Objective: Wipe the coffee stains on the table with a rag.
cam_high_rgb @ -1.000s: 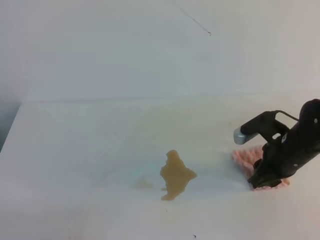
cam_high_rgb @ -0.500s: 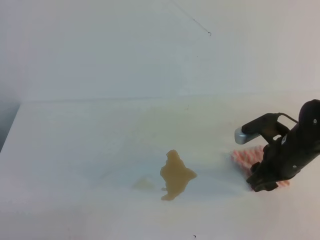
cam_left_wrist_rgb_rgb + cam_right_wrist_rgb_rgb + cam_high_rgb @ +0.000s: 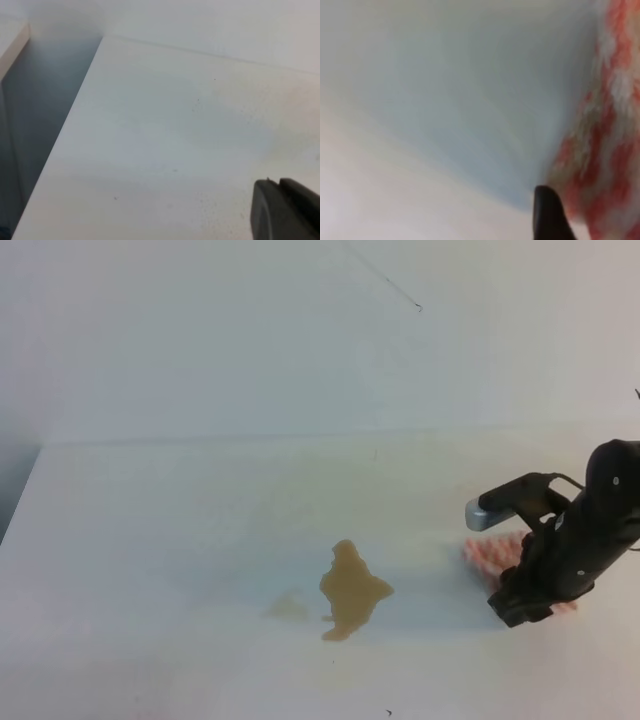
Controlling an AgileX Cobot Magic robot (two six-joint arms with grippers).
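1. The coffee stains [image 3: 352, 590] sit low in the middle of the high view, a brown puddle with a pale smear just to its left. They look the same as a second ago, so no wiping has begun.
2. The worktop [image 3: 180, 520] is white and wide.
3. The rag [image 3: 487, 554], pink and white, lies at the right side, well apart from the puddle. It has stayed in its place.
4. The right hand [image 3: 520, 605] has sunk a little lower onto the rag and slid slightly left. I cannot tell if it is spread or pinching the cloth. I think it is trying to grab the rag.
5. The left hand [image 3: 285, 210] peeks into the lower right corner of its own view; its state is hidden.
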